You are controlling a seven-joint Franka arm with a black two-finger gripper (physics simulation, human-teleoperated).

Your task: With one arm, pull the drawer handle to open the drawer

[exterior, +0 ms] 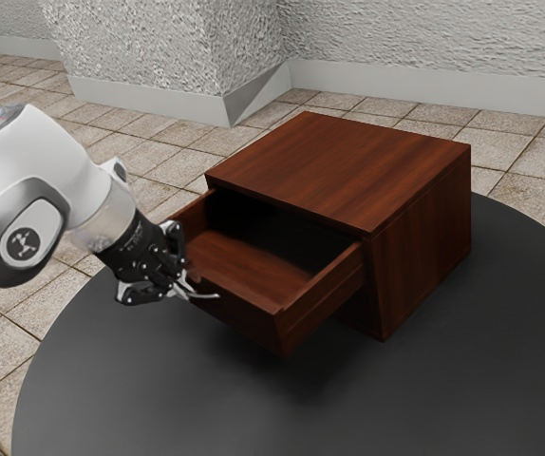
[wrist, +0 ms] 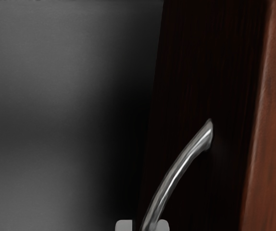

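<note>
In the exterior view, left of centre, the fingers [exterior: 172, 283] are clamped on the drawer handle [exterior: 200, 294]. The drawer [exterior: 253, 271] stands pulled out of the cabinet [exterior: 348, 171] on the tabletop [exterior: 396, 399].

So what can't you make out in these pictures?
- Curved silver metal handle: the end nearest the black gripper is cut off by the wrist view's edge; in the exterior view the gripper covers part of it.
- Dark wooden drawer: its rear is lost in shadow beneath the top of the wooden cabinet, exterior view.
</note>
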